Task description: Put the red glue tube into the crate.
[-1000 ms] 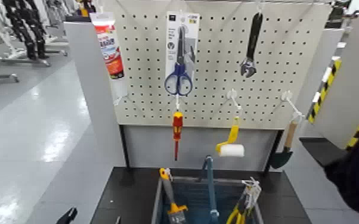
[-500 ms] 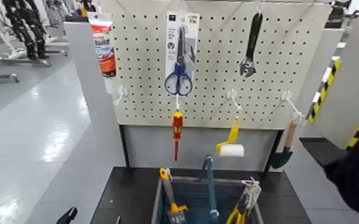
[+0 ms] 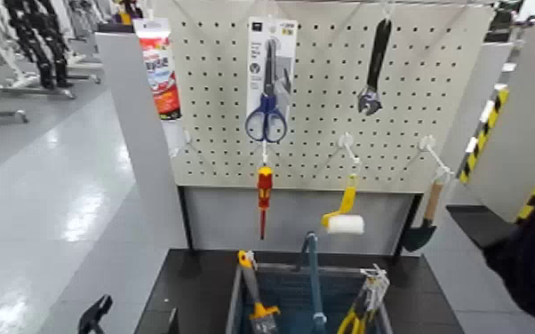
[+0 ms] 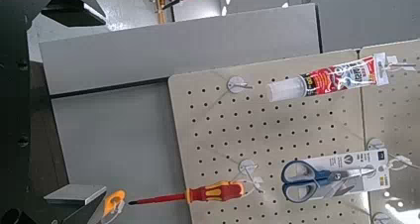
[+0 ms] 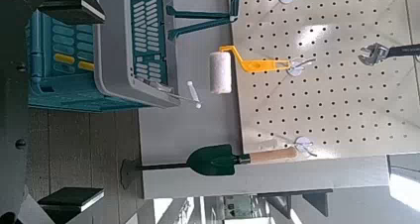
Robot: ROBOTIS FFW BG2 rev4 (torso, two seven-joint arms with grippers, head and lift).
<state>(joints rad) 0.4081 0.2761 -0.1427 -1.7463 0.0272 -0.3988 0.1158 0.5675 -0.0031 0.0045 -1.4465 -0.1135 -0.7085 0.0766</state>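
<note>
The red glue tube (image 3: 161,75) hangs from a hook at the upper left corner of the white pegboard; the left wrist view also shows the red glue tube (image 4: 332,79), white cap away from its hook. The crate (image 3: 237,293), grey-rimmed and teal inside with an upright handle bar, stands on the black table below the board. My left gripper (image 3: 133,322) is low at the table's front left, open and empty, far below the tube. In the right wrist view my right gripper (image 5: 69,100) stands open beside the crate (image 5: 114,46), holding nothing.
On the pegboard hang a scissors pack (image 3: 269,80), a wrench (image 3: 375,67), a red-and-yellow screwdriver (image 3: 264,191), a paint roller (image 3: 342,218) and a trowel (image 3: 424,226). Several yellow-handled tools lie in the crate. A grey post (image 3: 142,151) borders the board's left side.
The glue tube has swung a little on its hook. My left gripper's fingertips have come up slightly at the bottom edge of the head view.
</note>
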